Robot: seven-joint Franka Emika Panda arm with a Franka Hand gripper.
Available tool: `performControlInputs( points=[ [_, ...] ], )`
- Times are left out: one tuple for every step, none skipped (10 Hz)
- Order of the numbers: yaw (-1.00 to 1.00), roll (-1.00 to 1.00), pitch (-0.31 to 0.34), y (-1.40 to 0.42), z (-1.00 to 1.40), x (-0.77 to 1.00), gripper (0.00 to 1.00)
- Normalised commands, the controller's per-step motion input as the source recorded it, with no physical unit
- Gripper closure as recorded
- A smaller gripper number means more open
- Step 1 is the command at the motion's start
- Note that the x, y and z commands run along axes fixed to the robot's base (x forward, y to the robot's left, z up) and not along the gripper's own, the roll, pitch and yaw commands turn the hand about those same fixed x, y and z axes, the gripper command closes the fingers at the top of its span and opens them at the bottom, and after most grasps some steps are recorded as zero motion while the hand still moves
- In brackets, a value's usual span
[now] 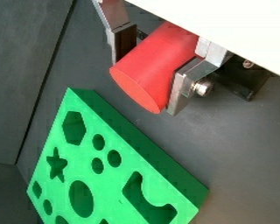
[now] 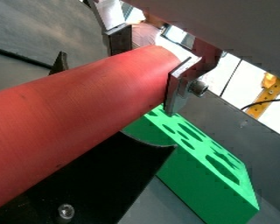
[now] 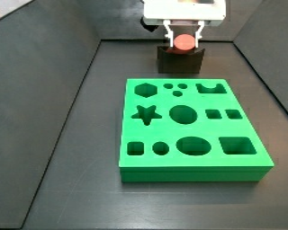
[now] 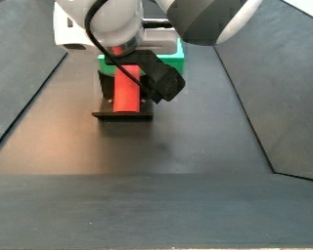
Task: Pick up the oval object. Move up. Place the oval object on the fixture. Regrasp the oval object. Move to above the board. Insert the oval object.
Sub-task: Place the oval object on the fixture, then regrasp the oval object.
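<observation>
The oval object [image 1: 146, 70] is a smooth red peg, and my gripper [image 1: 154, 68] is shut on it, a silver finger [image 1: 185, 85] pressing each side. In a side view its rounded end [image 3: 183, 40] sits right over the dark fixture [image 3: 180, 61] at the back of the floor. In a side view the peg [image 4: 124, 88] lies lengthwise along the fixture [image 4: 122, 116]; I cannot tell whether they touch. My gripper [image 4: 130, 66] holds the peg near one end. The green board [image 3: 189, 130], full of shaped holes, lies in front of the fixture.
Grey sloping walls [image 3: 50, 81] close in the dark floor on both sides. The board [image 1: 108, 166] is below and beside the held peg. A yellow frame part [image 2: 269, 87] shows beyond the enclosure.
</observation>
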Motion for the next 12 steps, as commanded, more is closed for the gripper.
performControlInputs(
  points=[
    [0.0,0.0,0.0,0.0,0.0,0.0,0.0],
    [-0.03,-0.03,-0.046,0.0,1.0,0.0,0.0],
    [-0.02,-0.02,-0.048,0.0,1.0,-0.01,0.0],
    [-0.01,-0.02,-0.054,0.01,1.0,-0.01,0.0],
    [0.02,-0.02,-0.065,0.0,1.0,-0.02,0.0],
    [0.04,-0.03,-0.073,0.0,1.0,-0.04,0.0],
    [0.05,-0.03,-0.078,0.0,0.87,-0.04,0.0],
    [0.06,-0.04,-0.077,0.0,0.74,-0.05,0.0],
    [0.07,-0.05,-0.076,0.0,0.49,-0.05,0.0],
    [0.08,-0.05,-0.072,0.0,0.3,-0.05,0.0],
    [0.01,0.04,0.057,0.0,0.0,-1.0,0.0],
    [0.01,0.03,0.058,0.0,-0.02,-1.0,0.0]
  ],
)
